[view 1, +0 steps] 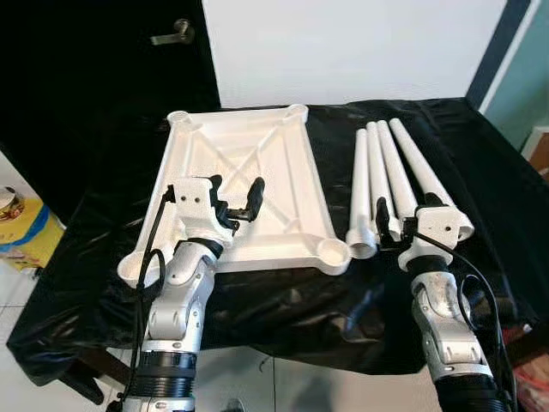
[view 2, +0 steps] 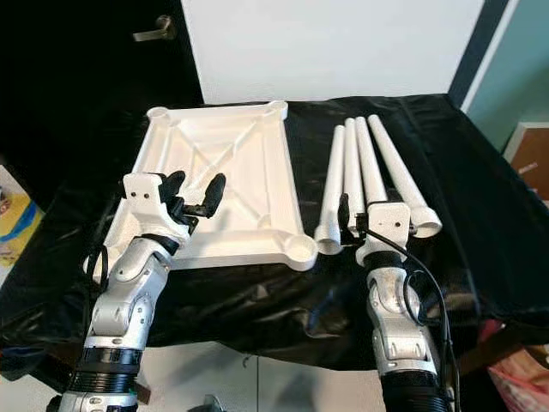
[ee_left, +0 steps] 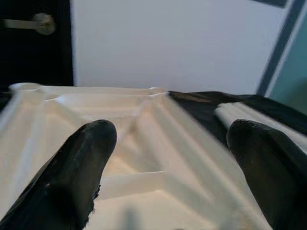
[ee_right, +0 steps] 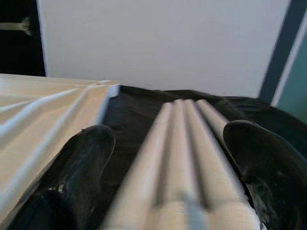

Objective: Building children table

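A white plastic tabletop (view 1: 257, 146) lies upside down on the black-draped table, with round leg sockets at its corners. Right of it, several white table legs (view 1: 390, 163) lie side by side, wide ends toward me. My left gripper (view 1: 236, 199) hovers open over the near part of the tabletop; in the left wrist view its fingers (ee_left: 81, 167) stand wide apart above the ribbed underside (ee_left: 158, 163). My right gripper (ee_right: 175, 163) is open at the near ends of the legs (ee_right: 187, 143), its black fingers above the bundle, not closed on them.
A black cloth (view 1: 283, 300) covers the table and hangs over its front edge. Behind stand a white wall and a dark door with a lever handle (view 1: 174, 34). A yellow bag (view 1: 26, 230) sits on the tiled floor at the left.
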You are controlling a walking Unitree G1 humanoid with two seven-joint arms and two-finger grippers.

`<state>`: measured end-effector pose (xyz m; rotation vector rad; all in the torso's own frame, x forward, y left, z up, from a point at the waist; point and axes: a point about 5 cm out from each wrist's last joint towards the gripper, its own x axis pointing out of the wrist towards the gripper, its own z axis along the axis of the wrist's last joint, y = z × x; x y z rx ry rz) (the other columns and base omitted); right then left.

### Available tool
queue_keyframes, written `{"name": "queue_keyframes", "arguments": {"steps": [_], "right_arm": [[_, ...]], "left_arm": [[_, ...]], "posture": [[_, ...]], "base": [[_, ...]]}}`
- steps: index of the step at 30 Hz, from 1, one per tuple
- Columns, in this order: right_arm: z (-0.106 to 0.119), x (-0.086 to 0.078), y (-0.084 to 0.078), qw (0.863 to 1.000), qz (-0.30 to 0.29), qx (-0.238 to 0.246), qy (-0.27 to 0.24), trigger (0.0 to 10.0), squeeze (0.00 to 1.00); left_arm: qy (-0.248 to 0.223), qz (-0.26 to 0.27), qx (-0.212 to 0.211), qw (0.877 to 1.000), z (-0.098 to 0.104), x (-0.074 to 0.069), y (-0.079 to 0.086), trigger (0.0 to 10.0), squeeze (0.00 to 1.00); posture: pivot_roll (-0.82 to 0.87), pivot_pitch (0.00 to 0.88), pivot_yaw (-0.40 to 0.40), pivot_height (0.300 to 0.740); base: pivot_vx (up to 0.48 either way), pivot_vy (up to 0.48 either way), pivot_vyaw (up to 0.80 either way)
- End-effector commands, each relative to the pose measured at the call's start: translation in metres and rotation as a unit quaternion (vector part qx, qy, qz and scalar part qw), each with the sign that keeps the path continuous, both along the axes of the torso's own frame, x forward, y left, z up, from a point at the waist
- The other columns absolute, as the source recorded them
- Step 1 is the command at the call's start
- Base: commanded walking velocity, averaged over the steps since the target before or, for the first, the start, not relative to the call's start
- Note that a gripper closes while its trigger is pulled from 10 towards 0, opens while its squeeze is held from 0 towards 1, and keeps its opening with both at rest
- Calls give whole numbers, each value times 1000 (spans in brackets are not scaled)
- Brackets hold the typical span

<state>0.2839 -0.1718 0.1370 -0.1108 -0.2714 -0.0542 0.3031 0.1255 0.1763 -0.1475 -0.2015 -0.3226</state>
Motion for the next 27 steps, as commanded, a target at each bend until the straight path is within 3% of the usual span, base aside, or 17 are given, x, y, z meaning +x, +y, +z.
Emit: {"name": "queue_keyframes", "arguments": {"steps": [1, 5, 19, 22, 27], "right_arm": [[-5, 0, 6, 1000, 9, 1, 14, 10000, 0], [-4, 0, 6, 1000, 10, -4, 12, 10000, 0], [-6, -1, -4, 999, -29, 5, 17, 10000, 0], [-7, -1, -12, 998, -57, 8, 22, 10000, 0], [-7, 0, -14, 998, -58, 8, 23, 10000, 0]], "left_arm": [[3, -4, 6, 1000, -1, -1, 3, 10000, 0], [-2, -8, 4, 1000, 1, 0, 2, 10000, 0], [-12, -40, 65, 997, 3, -1, -14, 10000, 0], [-15, -76, 88, 993, 0, -5, -24, 10000, 0], [-16, -100, 89, 991, 0, -8, -31, 10000, 0]], "posture": [[-47, 0, 14, 740], [-49, 0, 15, 740], [-60, 0, 18, 740], [-65, 0, 19, 740], [-66, 0, 19, 740]], "base": [[0, 461, 0], [0, 461, 0], [0, 0, 0], [0, 0, 0], [0, 0, 0]]}}
